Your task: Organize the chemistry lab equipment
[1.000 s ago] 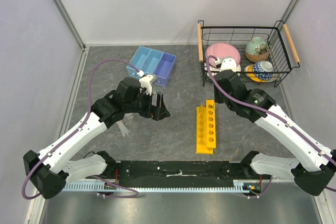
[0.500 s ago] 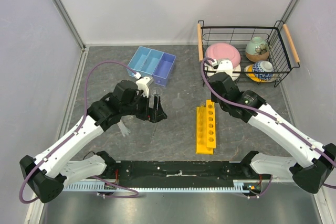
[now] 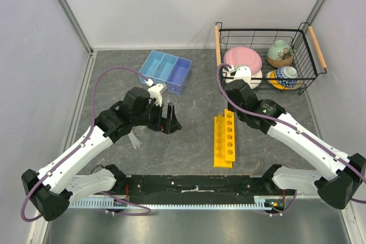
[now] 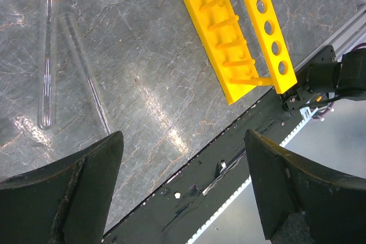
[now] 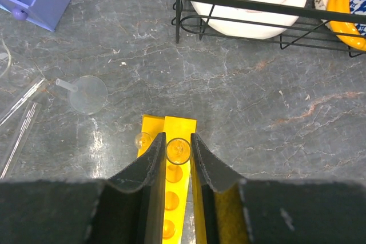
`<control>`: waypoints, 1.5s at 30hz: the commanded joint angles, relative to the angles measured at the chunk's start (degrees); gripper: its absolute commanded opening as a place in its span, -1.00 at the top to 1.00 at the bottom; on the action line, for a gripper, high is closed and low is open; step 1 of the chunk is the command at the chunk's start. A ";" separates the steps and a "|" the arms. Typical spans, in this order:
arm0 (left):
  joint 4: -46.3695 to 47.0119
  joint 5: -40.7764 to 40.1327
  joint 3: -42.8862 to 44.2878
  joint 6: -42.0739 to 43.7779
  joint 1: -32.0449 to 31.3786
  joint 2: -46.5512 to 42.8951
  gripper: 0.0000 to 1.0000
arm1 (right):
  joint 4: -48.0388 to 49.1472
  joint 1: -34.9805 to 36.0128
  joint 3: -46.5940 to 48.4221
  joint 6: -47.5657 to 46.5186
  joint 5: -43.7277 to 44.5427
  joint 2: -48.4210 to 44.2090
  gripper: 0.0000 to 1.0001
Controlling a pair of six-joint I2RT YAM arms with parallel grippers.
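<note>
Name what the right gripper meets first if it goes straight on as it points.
Probably the yellow rack of round holes, just beyond the thin clear test tube its fingers hold; depth unclear.

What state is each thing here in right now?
Left gripper: open, empty.
Yellow rack: mostly unfilled.
Right gripper: shut on test tube, upright at the rack's end hole.
Loose tubes: lying flat.
Funnel: lying tilted, stem sideways.
Blue tray: looks empty.

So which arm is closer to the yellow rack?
Right. The right end effector is over the yellow rack's far end, gripping a test tube. The left end effector hangs open off to the rack's left, near loose tubes.
</note>
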 commanded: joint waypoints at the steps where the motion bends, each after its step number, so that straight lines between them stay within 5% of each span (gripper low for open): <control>1: 0.43 -0.80 0.73 2.23 0.09 -1.20 -0.86 | 2.38 0.12 -1.36 1.29 1.97 -0.12 0.57; 27: 2.45 -0.97 -3.23 2.23 0.09 -7.70 -0.86 | 14.25 0.12 -17.88 8.68 -0.84 -3.02 0.56; 45: 2.36 -0.71 -3.93 4.87 0.09 -9.20 -0.86 | 13.20 0.39 -15.34 8.33 0.56 -0.12 0.56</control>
